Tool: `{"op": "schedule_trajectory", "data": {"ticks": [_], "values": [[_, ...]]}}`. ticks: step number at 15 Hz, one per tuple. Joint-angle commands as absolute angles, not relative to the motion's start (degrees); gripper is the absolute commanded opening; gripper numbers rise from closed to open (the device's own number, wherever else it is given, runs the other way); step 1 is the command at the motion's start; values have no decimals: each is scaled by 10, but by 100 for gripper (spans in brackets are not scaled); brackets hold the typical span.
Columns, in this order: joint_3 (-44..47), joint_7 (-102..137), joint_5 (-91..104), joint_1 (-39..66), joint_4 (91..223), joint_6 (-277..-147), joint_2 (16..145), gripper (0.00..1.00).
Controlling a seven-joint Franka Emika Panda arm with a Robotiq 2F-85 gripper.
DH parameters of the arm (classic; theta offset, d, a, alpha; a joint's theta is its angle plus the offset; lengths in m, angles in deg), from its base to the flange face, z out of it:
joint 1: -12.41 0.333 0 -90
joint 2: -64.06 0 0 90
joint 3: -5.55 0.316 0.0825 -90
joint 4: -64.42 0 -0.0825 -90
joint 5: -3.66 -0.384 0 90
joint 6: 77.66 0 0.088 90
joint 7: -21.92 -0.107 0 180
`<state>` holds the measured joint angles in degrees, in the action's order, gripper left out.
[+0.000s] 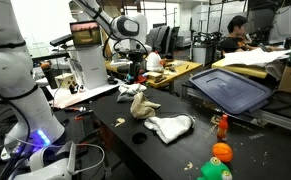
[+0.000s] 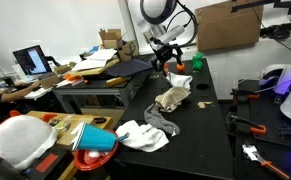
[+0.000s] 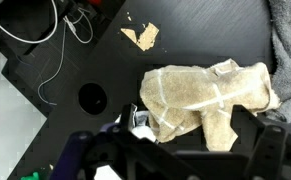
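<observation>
Cloth (image 3: 200, 100): beige, crumpled, on black tabletop (image 3: 215, 30), centre-right of wrist view.
Hand (image 3: 190, 155): released, fingers apart, bottom edge.

Beige cloth (image 3: 205, 100): one. Grey cloth (image 2: 160, 120): one. White cloths (image 2: 137, 136): two. Ball: one, orange ball (image 1: 221, 151). Green toy: one (image 1: 216, 171). Orange bottle (image 1: 222, 125): one. Black hole (image 1: 138, 139): one. Tan scraps (image 3: 140, 36): several. Person (image 1: 235, 28): one.
</observation>
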<state>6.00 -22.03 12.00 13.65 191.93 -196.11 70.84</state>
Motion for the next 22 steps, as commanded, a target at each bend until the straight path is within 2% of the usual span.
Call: {"op": "schedule_trajectory", "data": {"ticks": [1,10,14,17,22], "values": [[55,-219,119,141,1918,-1960,707,100],[36,-214,74,123,1931,-1929,729,100],[5,-182,85,101,1970,-2010,738,100],[-25,-138,148,89,1986,-2117,759,100],[-75,-77,254,84,1955,-2257,833,100]]}}
